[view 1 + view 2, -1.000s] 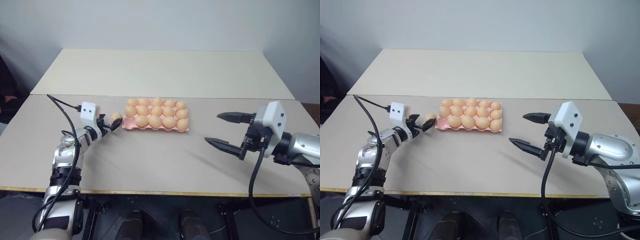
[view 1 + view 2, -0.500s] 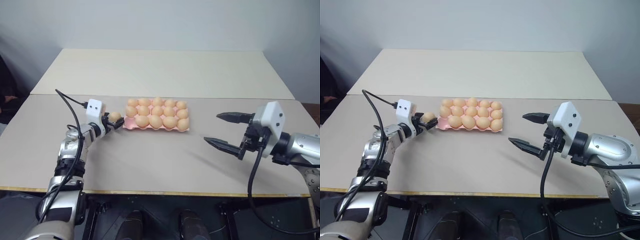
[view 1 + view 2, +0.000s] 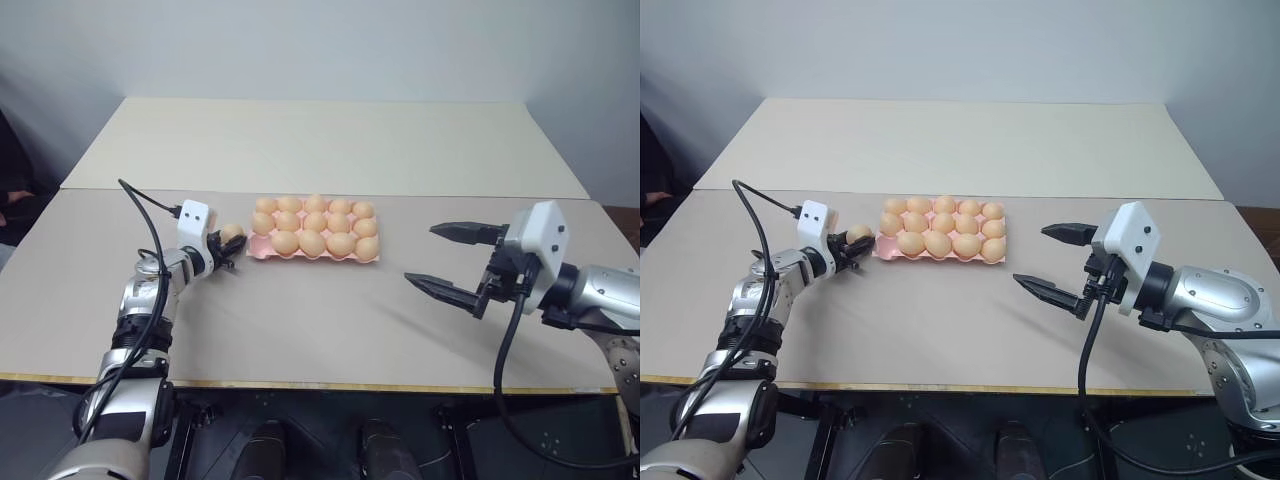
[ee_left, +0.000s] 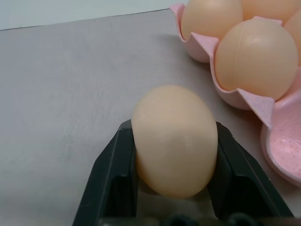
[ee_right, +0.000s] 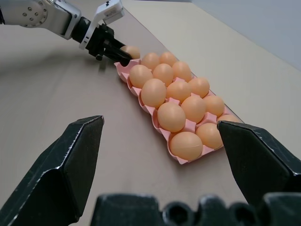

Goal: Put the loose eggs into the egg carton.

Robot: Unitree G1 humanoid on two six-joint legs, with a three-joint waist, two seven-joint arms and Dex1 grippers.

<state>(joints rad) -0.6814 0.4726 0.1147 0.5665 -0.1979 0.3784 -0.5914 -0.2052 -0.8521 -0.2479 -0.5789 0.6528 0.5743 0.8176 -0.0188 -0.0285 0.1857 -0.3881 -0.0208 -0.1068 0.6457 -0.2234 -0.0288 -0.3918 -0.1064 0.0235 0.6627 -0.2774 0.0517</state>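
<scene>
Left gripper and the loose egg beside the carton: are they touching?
Touching. The left wrist view shows the left gripper with both black fingers pressed against the sides of the egg, no gap.

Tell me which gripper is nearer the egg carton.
Left. The left gripper, shut on a loose egg, sits right at the egg carton's left end. The right gripper hangs open well off to the carton's right, over bare table.

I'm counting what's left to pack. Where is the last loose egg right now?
The loose egg sits clamped in the left gripper, just off the egg carton's left end, near its one bare cup on the near-left corner.
</scene>
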